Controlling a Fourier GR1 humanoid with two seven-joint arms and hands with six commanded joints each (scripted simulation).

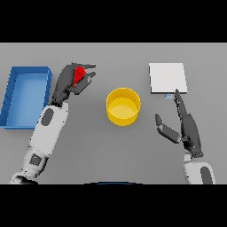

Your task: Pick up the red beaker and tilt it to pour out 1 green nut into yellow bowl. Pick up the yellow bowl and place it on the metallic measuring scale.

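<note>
The red beaker (79, 75) is in my left hand (71, 82), whose fingers and thumb are curled round it; only its red top shows above the palm. It is held left of the yellow bowl (123, 106), which stands in the middle of the table and looks empty. The metallic measuring scale (167, 78), a flat pale square, lies at the back right. My right hand (187, 126) is open, fingers straight and pointing toward the scale's near edge, thumb spread to the left. No green nut is visible.
A blue rectangular tray (12, 95) lies at the left edge, just beyond my left arm. A small display tab (169, 95) sticks out from the scale's near side.
</note>
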